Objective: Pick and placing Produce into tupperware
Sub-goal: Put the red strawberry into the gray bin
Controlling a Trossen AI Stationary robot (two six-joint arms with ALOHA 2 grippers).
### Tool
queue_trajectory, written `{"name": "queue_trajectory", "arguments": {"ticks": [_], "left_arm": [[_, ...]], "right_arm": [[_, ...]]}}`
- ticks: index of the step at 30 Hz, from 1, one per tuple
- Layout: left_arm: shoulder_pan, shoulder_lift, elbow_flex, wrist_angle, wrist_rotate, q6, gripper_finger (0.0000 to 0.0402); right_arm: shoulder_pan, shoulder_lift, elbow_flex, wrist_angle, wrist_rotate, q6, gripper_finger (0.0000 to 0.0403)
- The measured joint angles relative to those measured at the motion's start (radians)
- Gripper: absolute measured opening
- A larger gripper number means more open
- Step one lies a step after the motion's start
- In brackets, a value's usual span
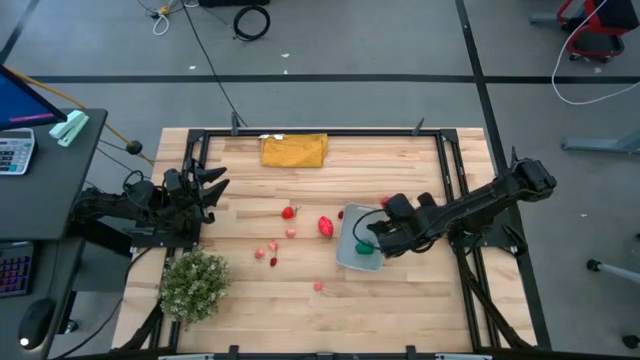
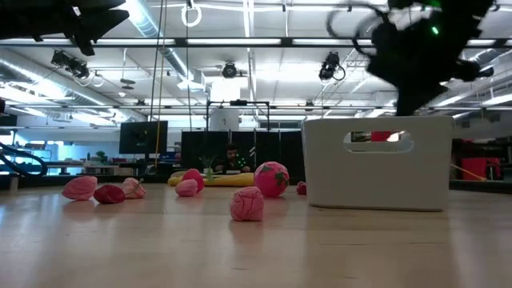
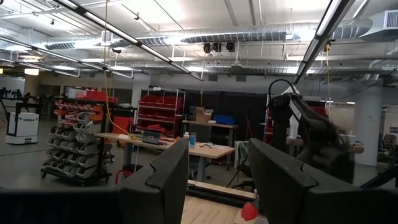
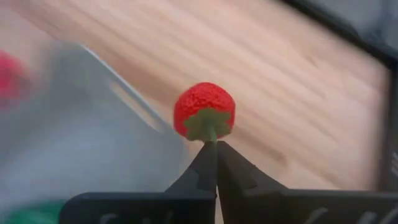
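Note:
The tupperware (image 1: 349, 252) is a pale blue-grey shallow container right of the table's middle; it looks white in the low view (image 2: 376, 164). A green piece (image 1: 365, 248) lies inside it. Red and pink produce pieces (image 1: 326, 226) (image 1: 289, 212) (image 1: 272, 245) lie scattered on the wood to its left. My right gripper (image 1: 372, 232) hangs just beyond the container's far right corner, shut on a small red strawberry (image 4: 204, 110). My left gripper (image 1: 215, 182) waits open at the table's left edge, holding nothing (image 3: 217, 180). My right gripper pinches the strawberry's short green stem (image 4: 210, 132) between its two fingertips (image 4: 202, 163), only at their free ends. It comes slanting down from the table's right side. The berry sticks out beyond the tips, lifted clear above the container's edge (image 4: 124, 99).
A mustard-yellow folded cloth (image 1: 294, 150) lies at the far edge. A bushy pale-green plant (image 1: 194, 284) stands at the near left corner. Black frame rails (image 1: 452, 170) run along the table's sides. Bare wood lies near of the container.

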Motion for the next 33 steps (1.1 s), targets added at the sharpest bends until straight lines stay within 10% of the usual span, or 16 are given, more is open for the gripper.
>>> {"name": "queue_trajectory", "arguments": {"ticks": [11, 25, 33], "left_arm": [[0.000, 0.000, 0.000, 0.000, 0.000, -0.026, 0.0172], [0.000, 0.000, 0.000, -0.093, 0.000, -0.199, 0.0172], [0.000, 0.000, 0.000, -0.068, 0.001, -0.252, 0.0172]], "right_arm": [[0.018, 0.015, 0.033, 0.573, -0.085, -0.478, 0.0003], [0.021, 0.146, 0.031, 0.507, -0.264, -0.441, 0.0006], [-0.040, 0.143, 0.031, 0.505, -0.318, -0.613, 0.0076]]}}
